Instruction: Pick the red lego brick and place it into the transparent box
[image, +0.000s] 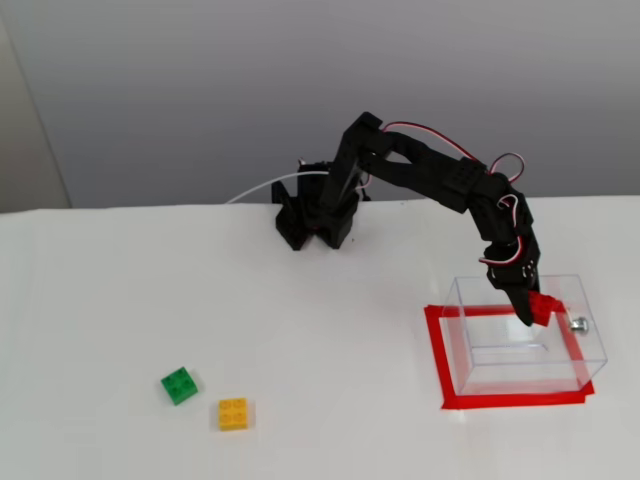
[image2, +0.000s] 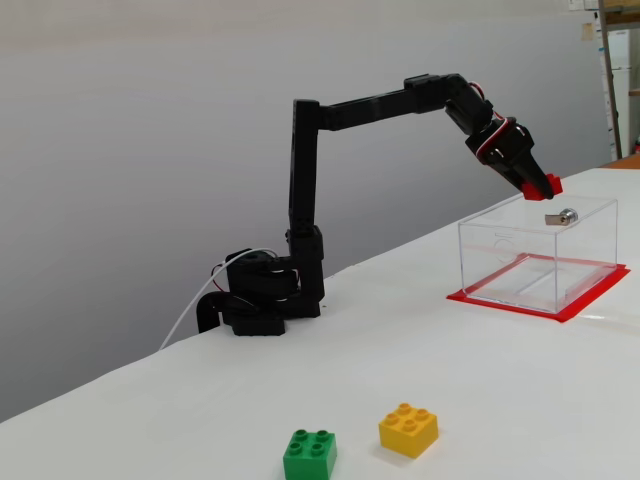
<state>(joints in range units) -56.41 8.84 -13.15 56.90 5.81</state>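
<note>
My gripper is shut on the red lego brick, which hangs just above the open top of the transparent box. In both fixed views the box stands on the white table inside a red tape frame, with a small silver knob on one wall. The brick is held near the knob side, at about rim height. The box's inside looks empty through its clear walls.
A green brick and a yellow brick lie on the table, far from the box. The arm's black base stands at the table's back, with a white cable running off it.
</note>
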